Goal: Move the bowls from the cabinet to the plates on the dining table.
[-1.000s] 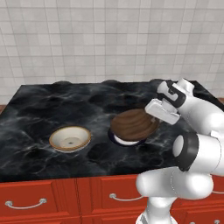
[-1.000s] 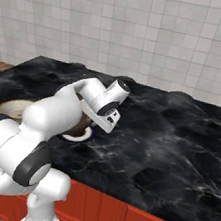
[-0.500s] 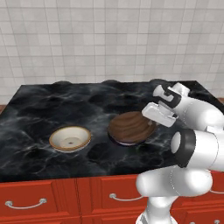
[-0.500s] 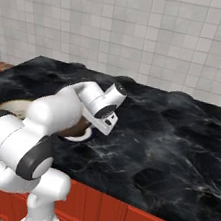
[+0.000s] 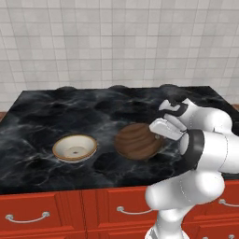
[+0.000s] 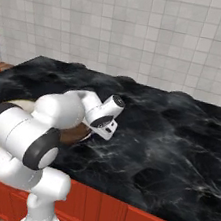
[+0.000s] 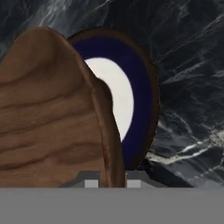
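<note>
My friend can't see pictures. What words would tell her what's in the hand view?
A brown wooden bowl, pinched at its rim by the robot's jaws, is seen close up and tilted. Behind it lies a small plate with a dark blue rim and white middle, on the black marble table.

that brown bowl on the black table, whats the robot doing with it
The gripper is shut on the rim of the wooden bowl, holding it tilted low over the blue-rimmed plate on the black marble table. In the hand view the plate shows just beyond the bowl's edge, so the bowl is not yet sitting flat on it. The cream bowl sits to the left on the table.
</note>
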